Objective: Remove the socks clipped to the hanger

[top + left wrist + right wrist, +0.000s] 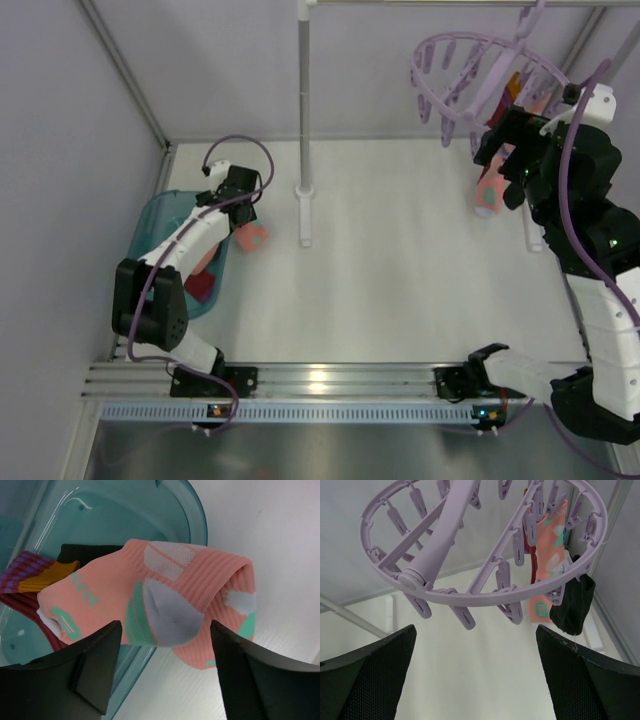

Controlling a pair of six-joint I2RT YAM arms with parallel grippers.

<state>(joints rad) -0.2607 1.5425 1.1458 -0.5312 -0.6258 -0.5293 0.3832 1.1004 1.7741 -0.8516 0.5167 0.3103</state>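
**Item 1: draped sock** [150, 605]. Salmon with mint and grey patches, centre of the left wrist view. It lies over the rim of the teal tub [192, 515], one end outside.
- Left gripper [166, 635]: fingers wide apart on either side of it, pinching nothing.
- Risk: the sock slips off the rim onto the table if more of its weight hangs outside than inside.

**Item 2: hanger** [485, 597]. Lilac ring across the upper half of the right wrist view. A salmon sock [550, 560], a red sock [534, 567] and a black sock [572, 605] are clipped at its right side.
- Right gripper [476, 635]: wide, empty, below the ring.
- Risk: a sideways tug swings the hanger instead of freeing the peg.

**Views**
- Only the left wrist view clearly shows the orange-and-purple sock [35, 575] inside the tub.
- Only the right wrist view shows the black sock on its peg.
- Only the overhead view shows the arms well apart on either side of the white pole.
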